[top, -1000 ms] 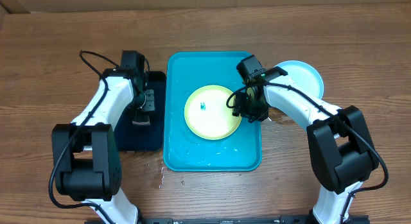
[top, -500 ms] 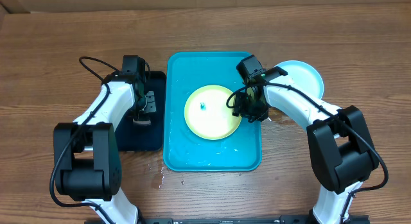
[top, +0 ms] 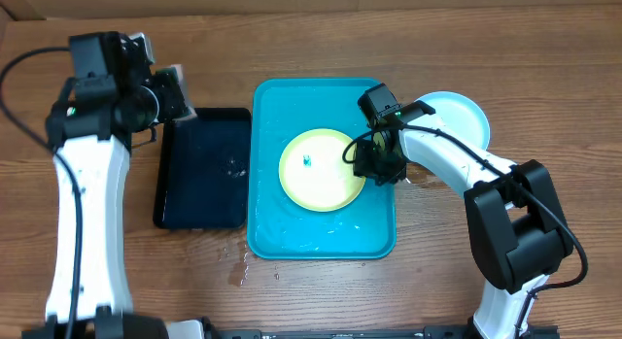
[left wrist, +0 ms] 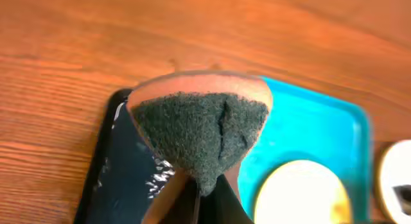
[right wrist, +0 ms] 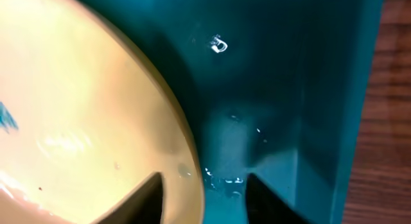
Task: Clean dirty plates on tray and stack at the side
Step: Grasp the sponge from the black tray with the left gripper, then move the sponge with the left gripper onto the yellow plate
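Clamping sponge (left wrist: 202, 131), left gripper (top: 171, 92) near black tray (top: 199, 184).

You have two plates in view: one yellow-green-rimmed plate (top: 321, 184) lying in the turquoise tray (top: 267, 106), and one light-blue-rimmed plate (top: 465, 114) on the table just right of that tray. You cannot tell whether more plates sit beneath the light-blue one. The yellow-green one carries a single blue smear (top: 307, 160). Count two trays: the turquoise one and one black tray (top: 204, 174) just left of it. There is one sponge (left wrist: 202, 131), and two arms, the left arm (top: 92, 174) and the right arm (top: 447, 154), one on each side of the turquoise tray.
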Robot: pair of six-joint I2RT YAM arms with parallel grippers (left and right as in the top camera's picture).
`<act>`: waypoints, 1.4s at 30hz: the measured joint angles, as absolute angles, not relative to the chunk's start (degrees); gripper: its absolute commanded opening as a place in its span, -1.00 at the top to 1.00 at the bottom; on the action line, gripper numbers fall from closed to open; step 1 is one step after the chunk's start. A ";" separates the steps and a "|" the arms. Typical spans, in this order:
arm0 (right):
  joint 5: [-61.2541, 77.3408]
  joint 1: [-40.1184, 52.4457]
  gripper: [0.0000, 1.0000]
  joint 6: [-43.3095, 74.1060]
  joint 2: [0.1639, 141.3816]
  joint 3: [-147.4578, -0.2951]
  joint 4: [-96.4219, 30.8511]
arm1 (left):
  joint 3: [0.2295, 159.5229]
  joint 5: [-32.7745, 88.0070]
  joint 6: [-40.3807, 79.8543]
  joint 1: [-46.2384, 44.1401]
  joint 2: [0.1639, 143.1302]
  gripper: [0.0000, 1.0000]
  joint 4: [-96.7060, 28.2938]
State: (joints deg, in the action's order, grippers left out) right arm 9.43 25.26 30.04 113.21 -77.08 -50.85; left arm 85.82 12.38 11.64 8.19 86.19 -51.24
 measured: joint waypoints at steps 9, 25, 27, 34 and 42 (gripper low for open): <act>10.52 25.34 0.92 30.17 113.21 -77.08 -50.06 | 83.22 11.88 9.43 6.72 87.33 0.91 -54.46; 14.15 28.58 0.84 30.20 113.21 -77.08 -45.54 | 79.13 11.97 10.22 -3.86 96.03 0.92 -51.79; 14.20 28.99 0.83 30.20 113.21 -77.08 -45.45 | 79.37 12.01 10.81 -7.60 96.07 0.92 -49.82; 14.31 30.96 0.45 30.13 113.21 -77.08 -45.47 | 79.90 12.67 12.51 -17.78 100.55 0.92 -47.05; 14.31 31.16 0.48 30.17 113.21 -77.08 -45.50 | 79.92 12.40 13.19 -18.28 105.41 0.92 -46.65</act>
State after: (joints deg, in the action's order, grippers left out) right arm 14.31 31.16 30.17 113.21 -77.08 -45.50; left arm 79.92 12.40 13.19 -18.28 105.41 -46.65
